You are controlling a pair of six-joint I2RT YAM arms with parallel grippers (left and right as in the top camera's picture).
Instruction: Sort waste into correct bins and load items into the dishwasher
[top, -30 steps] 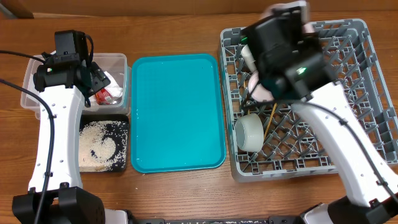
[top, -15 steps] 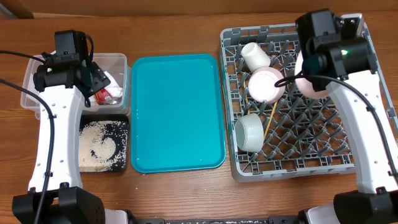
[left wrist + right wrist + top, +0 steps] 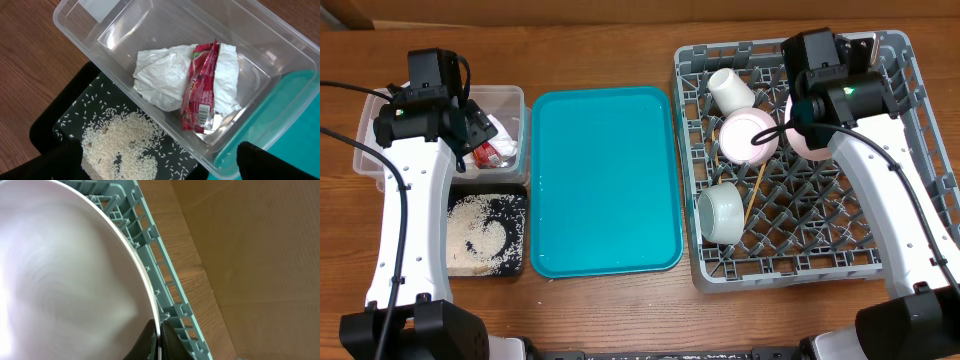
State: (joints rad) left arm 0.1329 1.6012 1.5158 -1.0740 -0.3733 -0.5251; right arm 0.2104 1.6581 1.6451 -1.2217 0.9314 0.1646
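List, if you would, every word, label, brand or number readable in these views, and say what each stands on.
Red wrapper in the clear tub: printed lettering and a pale fine-print panel, all too blurred to read.
White patch on the tub's wall: nothing legible.
Pink plate, dish rack, teal tray: no writing visible.

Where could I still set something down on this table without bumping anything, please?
The teal tray is bare all over, between the clear tub and the dish rack. The table in front of it is free too. The rack's near rows right of the chopsticks hold nothing. Its left and far-middle are crowded: cup, far bowl, near bowl, pink plate.
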